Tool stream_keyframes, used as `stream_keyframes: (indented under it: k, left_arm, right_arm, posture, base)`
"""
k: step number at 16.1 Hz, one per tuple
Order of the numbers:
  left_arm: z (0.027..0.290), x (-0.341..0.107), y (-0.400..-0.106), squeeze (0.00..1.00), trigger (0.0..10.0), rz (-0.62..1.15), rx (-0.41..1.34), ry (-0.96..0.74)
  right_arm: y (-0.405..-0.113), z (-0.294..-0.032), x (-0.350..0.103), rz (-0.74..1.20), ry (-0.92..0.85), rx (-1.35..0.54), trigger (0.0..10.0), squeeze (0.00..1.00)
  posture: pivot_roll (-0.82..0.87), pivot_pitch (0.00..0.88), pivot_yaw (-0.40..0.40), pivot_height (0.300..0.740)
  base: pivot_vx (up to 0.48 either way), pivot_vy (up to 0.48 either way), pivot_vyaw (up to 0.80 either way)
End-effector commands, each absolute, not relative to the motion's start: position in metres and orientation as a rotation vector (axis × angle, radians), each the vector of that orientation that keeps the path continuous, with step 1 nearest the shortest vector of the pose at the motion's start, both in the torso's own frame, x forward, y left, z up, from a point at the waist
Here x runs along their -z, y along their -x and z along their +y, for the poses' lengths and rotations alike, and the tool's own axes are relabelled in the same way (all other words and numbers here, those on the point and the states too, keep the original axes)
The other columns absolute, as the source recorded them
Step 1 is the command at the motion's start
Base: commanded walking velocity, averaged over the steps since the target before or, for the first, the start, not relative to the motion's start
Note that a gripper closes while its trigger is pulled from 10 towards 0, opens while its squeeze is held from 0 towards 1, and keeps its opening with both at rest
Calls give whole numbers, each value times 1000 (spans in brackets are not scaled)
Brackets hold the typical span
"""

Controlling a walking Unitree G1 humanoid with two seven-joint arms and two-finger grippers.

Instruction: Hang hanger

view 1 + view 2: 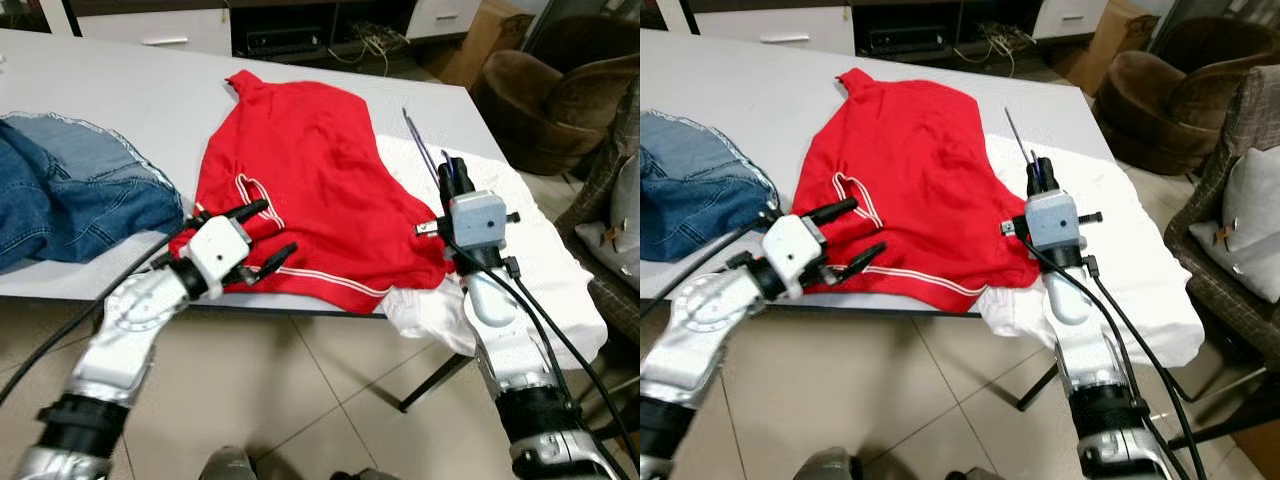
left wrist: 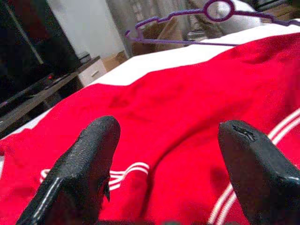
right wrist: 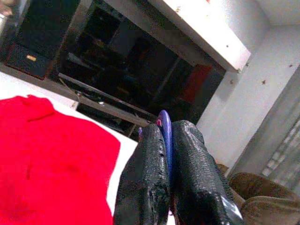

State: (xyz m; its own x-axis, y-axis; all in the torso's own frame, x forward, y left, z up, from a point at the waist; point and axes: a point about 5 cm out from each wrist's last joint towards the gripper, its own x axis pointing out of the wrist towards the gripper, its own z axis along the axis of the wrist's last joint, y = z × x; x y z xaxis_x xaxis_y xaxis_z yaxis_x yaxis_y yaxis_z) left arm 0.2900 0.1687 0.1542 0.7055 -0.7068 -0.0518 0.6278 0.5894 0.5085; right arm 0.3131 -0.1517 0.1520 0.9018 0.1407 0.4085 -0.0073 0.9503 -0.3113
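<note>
A red shirt (image 1: 310, 190) with white trim lies spread on the white table (image 1: 130, 90). My right gripper (image 1: 452, 170) points forward, about level, at the shirt's right edge, shut on a thin purple hanger (image 1: 420, 145). One arm of the hanger slants up and back over the table. In the right wrist view the purple plastic (image 3: 165, 133) sits pinched between the two black fingers. My left gripper (image 1: 278, 227) is open low over the shirt's near hem, holding nothing. From the left wrist, the hanger (image 2: 187, 28) shows beyond the red cloth.
Blue jeans (image 1: 70, 190) lie at the table's left. A white garment (image 1: 540, 250) hangs over the table's right corner under the shirt. A brown armchair (image 1: 560, 90) and a wicker chair (image 1: 620, 230) stand to the right. A dark TV cabinet (image 1: 300, 30) lines the back.
</note>
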Motion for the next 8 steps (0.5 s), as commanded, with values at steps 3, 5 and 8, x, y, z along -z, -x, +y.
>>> stream_keyframes:
  k: [3, 5, 8]
  left_arm:
    - [169, -152, -279, 0, 10000, -117, 887, -532]
    - [175, -155, -270, 0, 10000, -72, 964, -550]
    - [181, -153, -264, 1000, 10000, -3, 1026, -536]
  right_arm:
    - [-311, -159, -155, -426, 314, -84, 10000, 0]
    - [-310, -163, -157, -421, 319, -84, 10000, 0]
    - [-308, -166, -157, -408, 322, -81, 10000, 0]
  posture:
    - [210, 54, -112, 740]
    - [202, 61, -113, 740]
    - [193, 66, -112, 740]
  base:
    - [0, 0, 0]
    - [0, 0, 0]
    - [0, 0, 0]
